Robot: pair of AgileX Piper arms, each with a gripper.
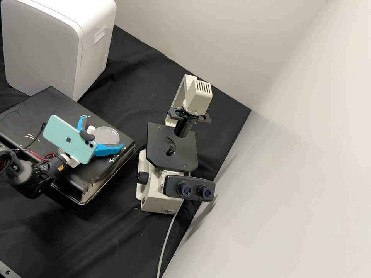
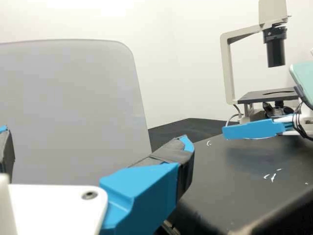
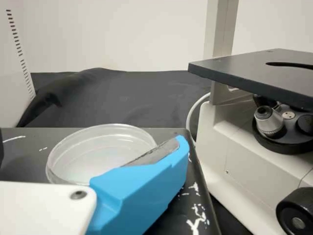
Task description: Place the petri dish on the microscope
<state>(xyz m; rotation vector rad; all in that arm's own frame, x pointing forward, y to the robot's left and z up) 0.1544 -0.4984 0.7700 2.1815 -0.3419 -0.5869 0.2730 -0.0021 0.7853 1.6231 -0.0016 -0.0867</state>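
Clear petri dish (image 1: 104, 136) lies between the right gripper's (image 1: 106, 132) 2 spread fingers (nothing pinched yet): grasping step. Next: close gently, lift, carry to the microscope stage (image 1: 156, 144).

I see the petri dish (image 1: 105, 136) as a round, shallow, clear plastic dish, lying flat and upright on the top of a black box (image 1: 23, 119) that has white scratch marks. In the right wrist view the dish (image 3: 93, 152) looks slightly milky inside. The microscope (image 1: 154, 193) stands upright on the bench just beside this box, apart from the dish. It has a cream body, a flat black stage (image 1: 162, 143) with an oblong opening, and a black tube hanging over the stage from a cream arm. Two black eyepieces (image 1: 191, 189) are on its near side. Its stage (image 3: 244, 71) is higher than the dish.
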